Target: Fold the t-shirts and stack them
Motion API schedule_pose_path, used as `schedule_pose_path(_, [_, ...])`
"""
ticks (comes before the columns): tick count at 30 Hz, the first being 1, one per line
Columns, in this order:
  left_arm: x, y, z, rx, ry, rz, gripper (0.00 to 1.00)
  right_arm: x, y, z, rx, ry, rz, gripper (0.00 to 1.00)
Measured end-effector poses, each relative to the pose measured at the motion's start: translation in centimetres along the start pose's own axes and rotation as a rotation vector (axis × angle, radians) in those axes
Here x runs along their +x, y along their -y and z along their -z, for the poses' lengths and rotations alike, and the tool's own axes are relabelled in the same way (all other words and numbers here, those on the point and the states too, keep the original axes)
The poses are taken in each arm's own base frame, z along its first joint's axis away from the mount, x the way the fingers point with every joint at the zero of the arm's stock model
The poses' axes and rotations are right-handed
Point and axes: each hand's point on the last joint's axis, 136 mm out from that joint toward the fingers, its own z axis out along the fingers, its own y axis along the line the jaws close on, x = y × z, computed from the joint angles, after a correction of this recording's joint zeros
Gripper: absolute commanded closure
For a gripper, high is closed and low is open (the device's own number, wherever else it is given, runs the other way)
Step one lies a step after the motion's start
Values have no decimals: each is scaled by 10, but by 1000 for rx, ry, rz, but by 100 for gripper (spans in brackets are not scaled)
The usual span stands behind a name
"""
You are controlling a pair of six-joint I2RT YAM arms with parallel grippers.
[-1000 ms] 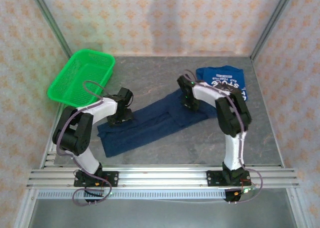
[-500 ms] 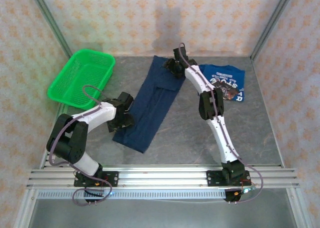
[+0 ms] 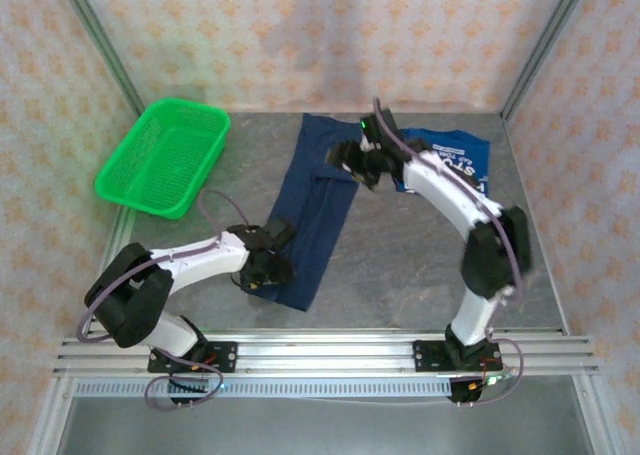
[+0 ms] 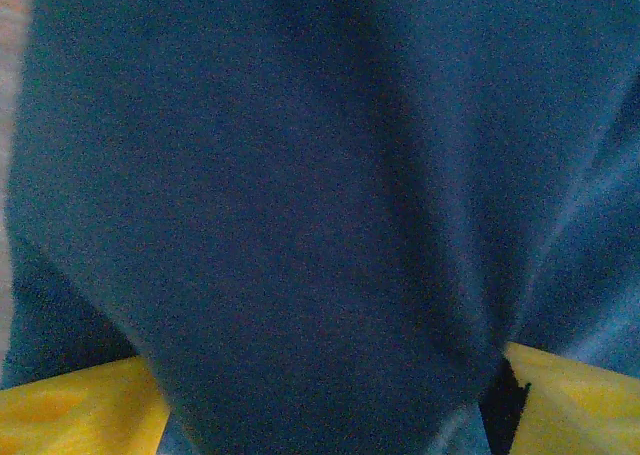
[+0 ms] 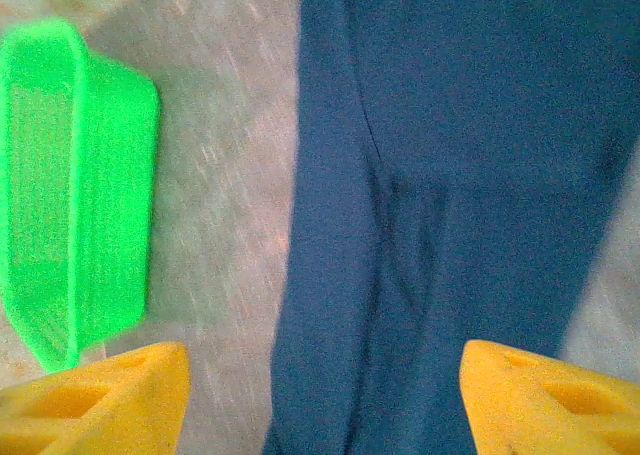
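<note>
The navy pair of trousers [image 3: 318, 190] is lying limp along the table [image 3: 410, 265]; my left end effector [image 3: 268, 268] is gaping on its near end, my right end effector [image 5: 325, 380] likewise above its far end; I am favouring corners.

A robot lab cell: patterned panel walls [image 3: 320, 35], aluminium frame rails [image 3: 330, 353], grey tabletop [image 3: 400, 265].
</note>
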Motion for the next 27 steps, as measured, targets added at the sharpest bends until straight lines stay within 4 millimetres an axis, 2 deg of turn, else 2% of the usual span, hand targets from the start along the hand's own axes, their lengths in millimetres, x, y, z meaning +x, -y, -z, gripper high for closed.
schedule_pose_path(3, [14, 18, 3, 29, -14, -59, 19, 45, 60, -5, 92, -52, -100, 29])
schedule_pose_path(6, [25, 31, 13, 82, -25, -82, 16, 83, 99, -20, 200, -115, -148, 29])
schedule_pose_path(8, [25, 38, 31, 147, 1, -80, 12, 105, 103, -25, 227, -140, -149, 29])
schedule_pose_path(11, [13, 42, 76, 236, 89, -57, 11, 137, 99, -31, 216, -160, -149, 30])
schedule_pose_path(13, [-2, 33, 100, 268, 158, -6, 12, 156, 95, -31, 206, -170, -151, 31])
schedule_pose_path(15, [-15, 9, 109, 254, 206, 75, 13, 175, 88, -30, 185, -180, -155, 32])
schedule_pose_path(18, [-17, -23, 96, 176, 205, 152, 15, 200, 73, -28, 148, -198, -147, 32])
schedule_pose_path(20, [-8, -40, 75, 119, 159, 174, 20, 220, 63, -27, 108, -210, -146, 34])
schedule_pose_path(22, [4, -52, 54, 85, 113, 191, 22, 239, 61, -29, 88, -226, -153, 35])
schedule_pose_path(24, [16, -61, 35, 79, 71, 210, 24, 255, 65, -32, 88, -238, -164, 36])
schedule_pose_path(27, [26, -63, 16, 122, 52, 236, 26, 269, 69, -37, 96, -242, -180, 36])
